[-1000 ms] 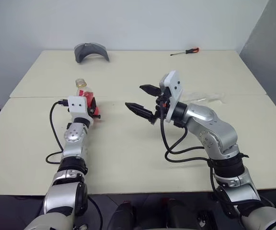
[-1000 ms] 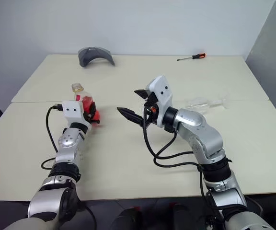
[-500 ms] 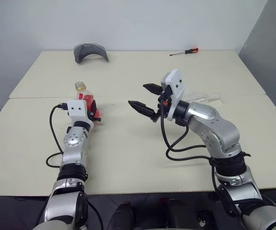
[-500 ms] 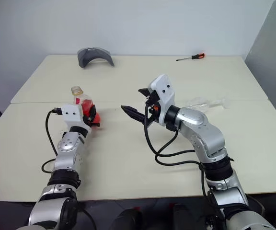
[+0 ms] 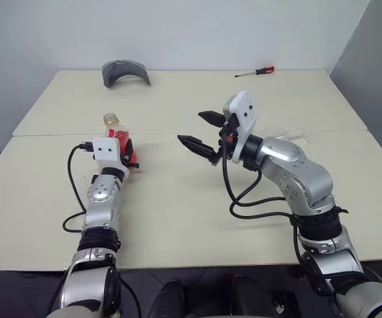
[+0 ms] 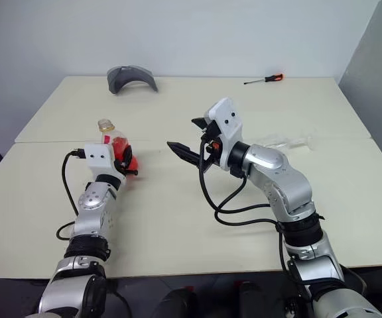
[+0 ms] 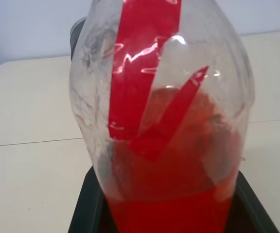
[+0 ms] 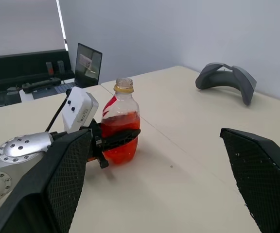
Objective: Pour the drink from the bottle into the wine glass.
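The left gripper [image 8: 112, 141] is clamped tight around the lower body of the bottle [image 8: 120, 121], which stands upright on the table [image 5: 178, 212] at left of centre in the head views. The bottle has no cap on its neck; the drink [image 7: 171, 194] fills roughly its lower half. The right gripper [image 5: 201, 129] hangs above the table in mid-frame, its two black fingers spread wide and holding nothing, pointing toward the bottle. The wine glass [image 6: 285, 141] lies on its side at right, behind the right arm. A grey curved object [image 5: 126, 71] sits at upper left, a red-handled screwdriver [image 5: 255, 71] at upper right.
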Robot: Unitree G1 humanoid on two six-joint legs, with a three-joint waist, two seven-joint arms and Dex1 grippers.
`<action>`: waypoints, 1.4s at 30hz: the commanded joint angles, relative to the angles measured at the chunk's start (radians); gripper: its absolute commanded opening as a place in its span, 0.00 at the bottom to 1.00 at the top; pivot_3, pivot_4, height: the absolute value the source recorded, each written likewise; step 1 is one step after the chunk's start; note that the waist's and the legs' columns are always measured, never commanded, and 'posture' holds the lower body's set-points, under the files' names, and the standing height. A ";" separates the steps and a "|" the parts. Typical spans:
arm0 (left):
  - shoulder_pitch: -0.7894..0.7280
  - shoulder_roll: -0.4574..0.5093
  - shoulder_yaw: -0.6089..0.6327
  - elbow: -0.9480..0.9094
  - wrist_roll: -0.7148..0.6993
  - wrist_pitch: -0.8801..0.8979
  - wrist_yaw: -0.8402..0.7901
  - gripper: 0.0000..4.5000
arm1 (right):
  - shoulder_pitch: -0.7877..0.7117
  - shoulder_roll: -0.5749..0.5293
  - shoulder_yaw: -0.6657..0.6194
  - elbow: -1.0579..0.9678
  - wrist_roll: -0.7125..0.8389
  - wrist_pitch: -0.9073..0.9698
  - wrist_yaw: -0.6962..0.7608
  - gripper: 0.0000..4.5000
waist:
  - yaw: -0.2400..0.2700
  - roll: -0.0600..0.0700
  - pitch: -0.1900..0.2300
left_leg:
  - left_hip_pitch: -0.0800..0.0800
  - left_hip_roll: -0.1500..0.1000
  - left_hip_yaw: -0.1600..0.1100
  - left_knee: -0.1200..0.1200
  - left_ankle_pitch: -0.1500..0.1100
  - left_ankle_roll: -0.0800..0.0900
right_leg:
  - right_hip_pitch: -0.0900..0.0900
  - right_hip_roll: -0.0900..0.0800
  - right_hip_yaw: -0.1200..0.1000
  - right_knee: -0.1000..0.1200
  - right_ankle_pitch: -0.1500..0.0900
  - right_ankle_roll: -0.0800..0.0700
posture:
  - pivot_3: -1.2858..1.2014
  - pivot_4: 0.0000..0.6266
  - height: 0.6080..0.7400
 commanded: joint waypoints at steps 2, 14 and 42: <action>-0.021 0.017 0.000 0.042 0.008 -0.010 -0.001 0.26 | -0.012 0.004 -0.022 -0.022 -0.006 -0.024 -0.007 1.00 | 0.000 0.000 0.000 | 0.000 0.000 0.000 0.000 0.000 0.000 | 0.000 0.000 0.000 0.000 0.000 0.000 | 0.52 0.24 1.00; -0.037 0.017 -0.004 0.070 0.018 -0.021 -0.003 0.26 | -0.016 0.005 -0.028 -0.016 -0.021 -0.026 -0.009 1.00 | 0.000 0.000 0.000 | 0.000 0.000 0.000 0.000 0.000 0.000 | 0.000 0.000 0.000 0.000 0.000 0.000 | 0.52 0.24 1.00; 0.112 0.000 0.005 -0.201 -0.021 0.103 -0.025 0.99 | -0.017 -0.006 -0.034 0.001 -0.028 -0.042 -0.001 1.00 | 0.000 0.000 0.000 | 0.000 0.000 0.000 0.000 0.000 0.000 | 0.000 0.000 0.000 0.000 0.000 0.000 | 0.52 0.24 1.00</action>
